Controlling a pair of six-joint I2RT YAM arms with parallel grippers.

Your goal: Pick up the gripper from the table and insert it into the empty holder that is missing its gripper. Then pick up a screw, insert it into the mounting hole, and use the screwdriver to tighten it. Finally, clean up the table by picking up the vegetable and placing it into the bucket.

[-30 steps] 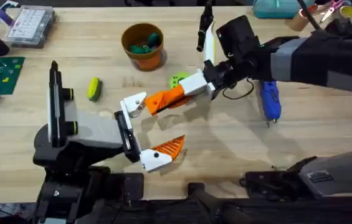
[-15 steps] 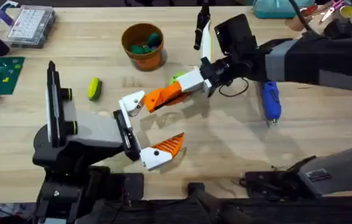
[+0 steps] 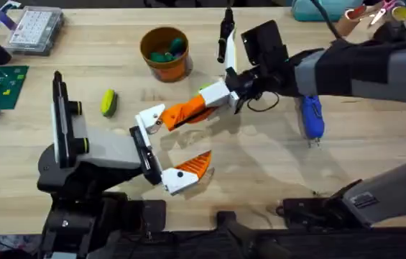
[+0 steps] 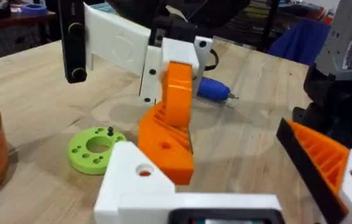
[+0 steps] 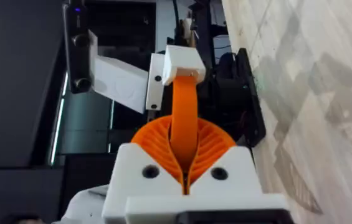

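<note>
Finger piece at the holder, not yet seated

You had the right gripper (image 3: 225, 92) with its fingers clamped on the finger piece, its orange tip touching the plain white holder (image 3: 151, 117). The left gripper (image 3: 165, 151) had its fingers spread wide. In my judgement the insertion was only beginning. No screw sat in the holder's hole. The screwdriver (image 3: 310, 116) lay on the table (image 3: 260, 165), well beyond the holder. The vegetable (image 3: 108, 102) lay near the holder, outside the bucket (image 3: 164, 52)
</note>
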